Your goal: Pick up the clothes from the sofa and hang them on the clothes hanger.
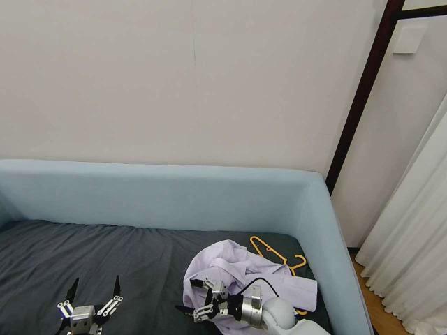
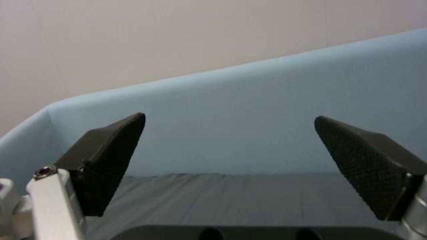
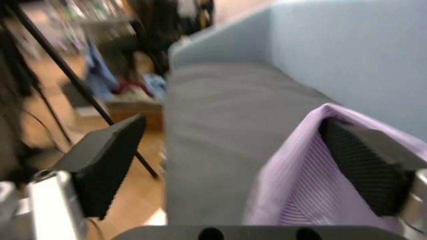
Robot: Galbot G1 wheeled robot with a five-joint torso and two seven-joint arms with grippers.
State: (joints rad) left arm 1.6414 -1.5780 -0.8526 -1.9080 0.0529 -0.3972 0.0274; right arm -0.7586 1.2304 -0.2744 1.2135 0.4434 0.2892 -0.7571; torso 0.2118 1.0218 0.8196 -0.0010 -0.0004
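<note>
Logged crumpled lilac striped shirt (image 1: 241, 269) heaped at right end of dark grey sofa seat (image 1: 105, 251), close to pale blue armrest (image 1: 314, 223); thin orange hanger (image 1: 278, 255) just beside it, partly under the cloth. Found right end effector (image 1: 201, 301) released, fingers spread, at heap's near left edge. Found left end effector (image 1: 93, 299) released too, over bare seat, well apart. Judged grasp not yet made. Recommend: settle onto a thick fold, clench fully, lift straight up, avoid snagging hanger

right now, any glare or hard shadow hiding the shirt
head view: even light, no glare, shirt and hanger plain on dark cushion; right wrist view: shirt evenly lit beside open right gripper; left wrist view: open left gripper, no glare on sofa back
</note>
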